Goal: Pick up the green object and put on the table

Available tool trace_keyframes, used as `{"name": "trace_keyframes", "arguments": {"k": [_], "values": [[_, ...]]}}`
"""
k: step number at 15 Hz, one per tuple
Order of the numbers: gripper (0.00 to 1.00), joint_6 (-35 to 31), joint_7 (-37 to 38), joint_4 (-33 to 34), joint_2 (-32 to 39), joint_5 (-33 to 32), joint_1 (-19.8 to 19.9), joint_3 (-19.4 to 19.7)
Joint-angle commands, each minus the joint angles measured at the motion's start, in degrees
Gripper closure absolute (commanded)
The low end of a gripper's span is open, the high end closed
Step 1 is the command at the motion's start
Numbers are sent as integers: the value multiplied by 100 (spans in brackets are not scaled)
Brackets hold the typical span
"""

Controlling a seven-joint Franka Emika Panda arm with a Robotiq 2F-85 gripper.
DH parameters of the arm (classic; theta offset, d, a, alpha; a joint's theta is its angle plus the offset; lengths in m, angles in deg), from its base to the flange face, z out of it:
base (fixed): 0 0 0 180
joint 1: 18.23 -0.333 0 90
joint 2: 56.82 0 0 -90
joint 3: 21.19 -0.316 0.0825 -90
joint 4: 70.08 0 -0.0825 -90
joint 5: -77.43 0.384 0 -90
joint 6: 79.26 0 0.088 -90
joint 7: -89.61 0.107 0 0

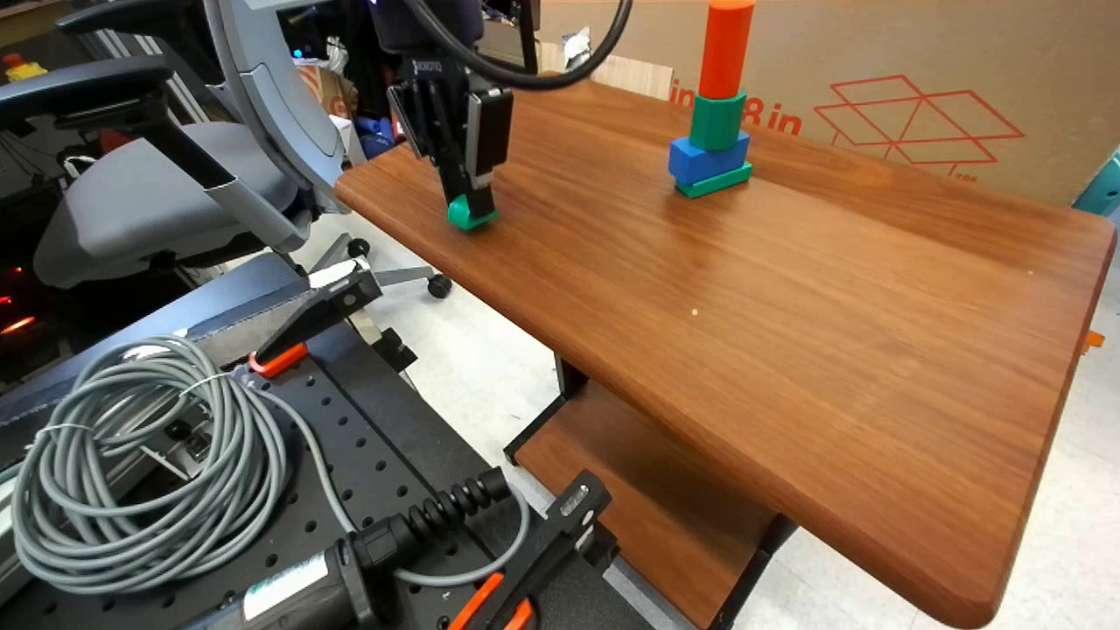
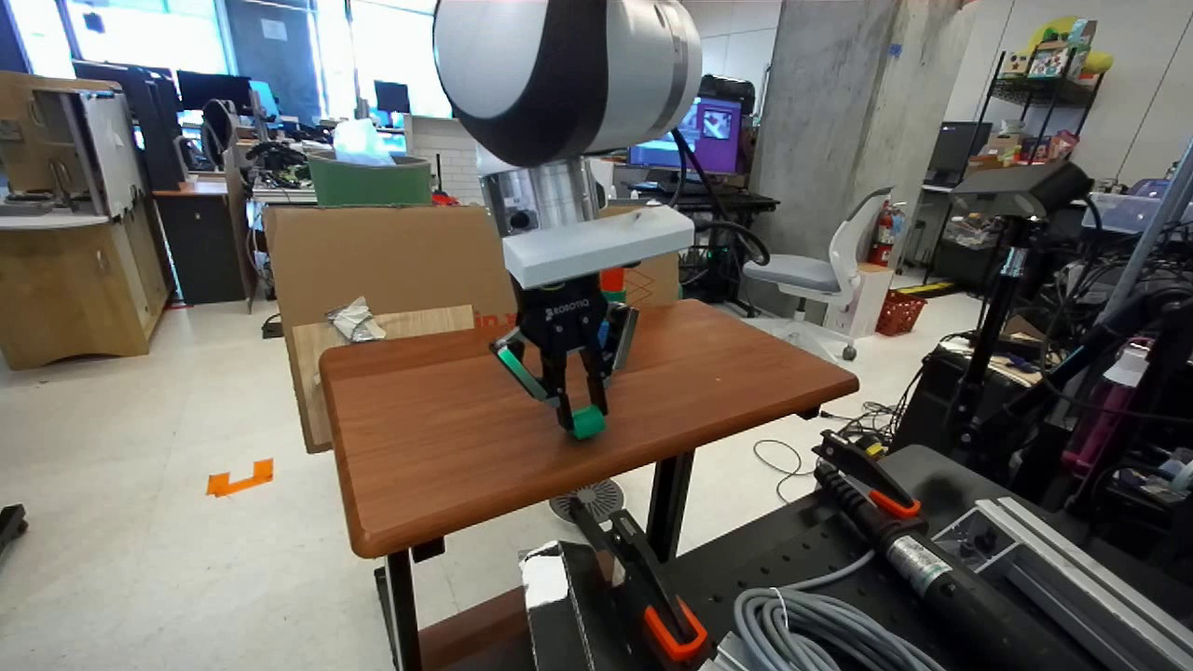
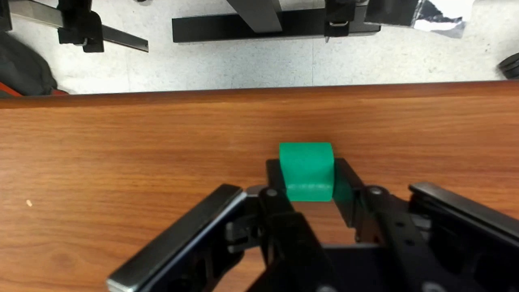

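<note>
The small bright-green object (image 3: 307, 172) sits between my two black fingertips in the wrist view, with a fingertip against each side. My gripper (image 3: 310, 178) is shut on it. In both exterior views the green object (image 1: 471, 213) (image 2: 587, 422) is at the tip of my downward-pointing gripper (image 1: 472, 197) (image 2: 582, 415). It is at or just above the top of the reddish-brown table (image 1: 787, 332) (image 2: 447, 457), near one long edge. I cannot tell whether its underside touches the wood. Part of it is hidden by a finger in an exterior view.
A block tower stands on the table, with a red column (image 1: 726, 52), a wider green block (image 1: 717, 121) and a blue block on a thin green base (image 1: 709, 157). A cardboard sheet (image 1: 919, 114) stands behind the table. A black perforated bench (image 1: 367, 437) with coiled cable (image 1: 157, 472) is nearby.
</note>
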Motion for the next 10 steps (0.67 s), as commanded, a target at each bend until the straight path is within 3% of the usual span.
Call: {"name": "trace_keyframes", "arguments": {"k": [1, 2, 3, 6, 8, 10], "values": [[91, -153, 103, 127, 261, -233, -219, 247], [41, -94, 69, 147, 241, -245, -236, 262], [40, -100, 54, 117, 177, -207, -242, 255], [20, -22, -148, -29, -202, 115, -130, 134], [5, 42, -512, -179, -693, 595, 91, -35], [0, 297, -1091, -242, -1260, 1259, 343, -167]]}}
